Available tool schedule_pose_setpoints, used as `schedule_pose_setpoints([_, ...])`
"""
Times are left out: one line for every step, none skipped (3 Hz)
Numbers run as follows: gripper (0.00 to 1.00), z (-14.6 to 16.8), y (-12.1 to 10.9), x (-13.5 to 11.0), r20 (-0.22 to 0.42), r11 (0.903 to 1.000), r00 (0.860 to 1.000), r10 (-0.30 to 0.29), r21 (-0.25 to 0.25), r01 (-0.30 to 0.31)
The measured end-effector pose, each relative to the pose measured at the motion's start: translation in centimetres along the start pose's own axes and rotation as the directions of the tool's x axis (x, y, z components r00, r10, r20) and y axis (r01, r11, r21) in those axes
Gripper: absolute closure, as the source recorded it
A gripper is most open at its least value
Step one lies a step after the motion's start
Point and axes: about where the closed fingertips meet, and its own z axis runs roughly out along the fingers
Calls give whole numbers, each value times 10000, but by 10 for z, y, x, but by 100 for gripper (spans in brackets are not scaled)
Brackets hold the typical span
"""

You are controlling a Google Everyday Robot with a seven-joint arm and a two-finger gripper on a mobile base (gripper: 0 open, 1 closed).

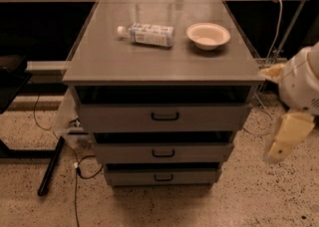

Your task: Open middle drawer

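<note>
The grey flat-fronted middle drawer sits unopened below the front edge of the grey surface. The cream claw hangs beyond the right edge, moving down clear of the fronts. It is open.

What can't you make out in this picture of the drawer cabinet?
Camera view:
- Inside of the middle drawer: dark, shadowed by the top drawer above.
- Label text on the bottle: too small.
- The claw, right of the cabinet, clear of the drawers: its arm is cut off by the right edge.
</note>
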Motion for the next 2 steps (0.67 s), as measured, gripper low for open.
schedule_pose_setpoints([0, 50, 16, 24, 1061, 9997, 9940, -255, 61, 250])
schedule_pose_setpoints([0, 106, 12, 48, 2090, 9984, 9765, -529, 303, 476])
